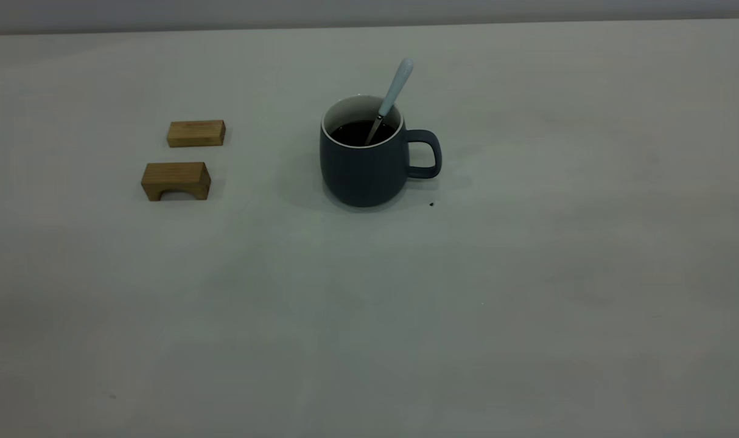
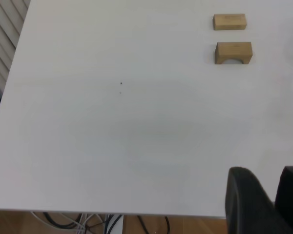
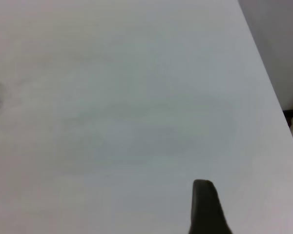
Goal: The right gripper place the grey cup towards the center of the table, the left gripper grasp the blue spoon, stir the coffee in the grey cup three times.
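While both arms sit out of the exterior view, the grey cup (image 1: pixel 369 164) stands upright near the middle of the desk (image 1: pixel 528 304), its loop handle pointing toward the right arm's side. The white-lined cup holds the coffee (image 1: pixel 356 132), a dark liquid with a flat surface lying a little below the rim. The blue spoon (image 1: pixel 391 97) stands in the coffee, its metal neck dipping into the liquid, its stem leaning on the rim at the handle side and its pale handle rising above the cup. A tiny dark speck (image 1: pixel 431 204) lies on the desk just beside the cup's base. Well apart, toward the left arm's side, lie two wooden blocks: a flat one (image 1: pixel 196 133) and, nearer the camera, an arched one (image 1: pixel 176 180). In the left wrist view, the left end effector (image 2: pixel 274 195) hangs over bare desk near its edge, fingers a little apart, gripping nothing. In the right wrist view, only one finger of the right end effector (image 3: pixel 205 204) shows above bare desk, so whether it is apart or together cannot be told.
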Robot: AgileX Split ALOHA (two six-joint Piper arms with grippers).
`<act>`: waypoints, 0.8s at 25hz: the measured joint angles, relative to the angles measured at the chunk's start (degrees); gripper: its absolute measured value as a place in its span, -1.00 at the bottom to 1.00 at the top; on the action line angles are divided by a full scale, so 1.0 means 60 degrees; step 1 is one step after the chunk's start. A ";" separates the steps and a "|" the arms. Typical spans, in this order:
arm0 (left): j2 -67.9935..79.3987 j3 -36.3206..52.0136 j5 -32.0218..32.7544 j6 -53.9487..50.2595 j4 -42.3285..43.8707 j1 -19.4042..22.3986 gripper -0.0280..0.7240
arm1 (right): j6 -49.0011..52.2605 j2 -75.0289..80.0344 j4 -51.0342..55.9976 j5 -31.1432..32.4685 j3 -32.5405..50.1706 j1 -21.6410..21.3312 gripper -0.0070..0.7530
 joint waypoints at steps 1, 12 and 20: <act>0.0000 0.0000 0.0000 0.0000 0.0000 0.0000 -0.32 | 0.0000 0.0000 0.0000 0.0000 0.0000 0.0000 0.36; 0.0000 0.0000 0.0000 0.0000 0.0000 0.0000 -0.31 | 0.0000 0.0000 0.0000 0.0000 0.0000 0.0000 0.36; 0.0000 0.0000 0.0000 0.0000 0.0000 0.0000 -0.30 | 0.0000 0.0000 0.0000 0.0000 0.0000 0.0000 0.36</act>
